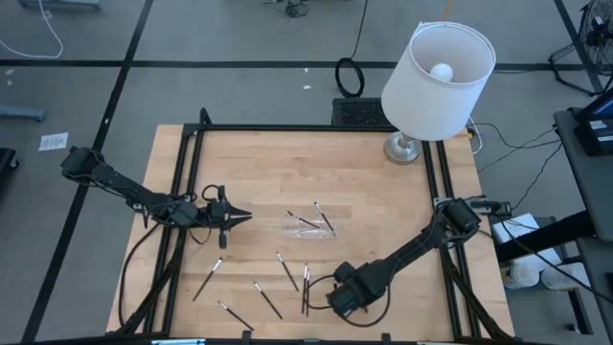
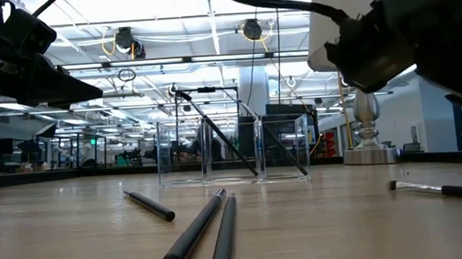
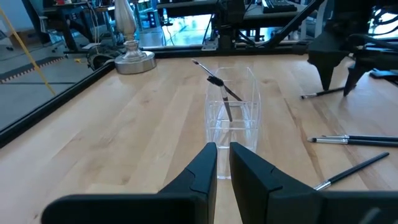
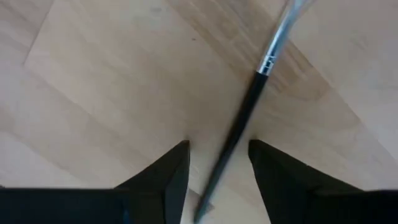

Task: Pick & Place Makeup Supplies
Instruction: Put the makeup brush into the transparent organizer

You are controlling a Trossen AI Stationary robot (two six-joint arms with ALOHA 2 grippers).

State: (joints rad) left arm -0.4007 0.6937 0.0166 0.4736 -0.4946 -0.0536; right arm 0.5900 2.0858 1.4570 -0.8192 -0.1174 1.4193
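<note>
Several thin dark makeup sticks with silvery ends lie on the wooden table near its near edge. Two more lean inside the small clear tray. My right gripper hangs over the near middle of the table, pointing down and open. Its fingers stand on either side of one stick that lies flat on the wood. My left gripper hovers left of the tray, pointing level at it, slightly open and holding nothing.
A white-shaded lamp stands on its silver base at the table's far right corner. A black frame runs along the table's sides. Bare wood lies between the tray and the left gripper.
</note>
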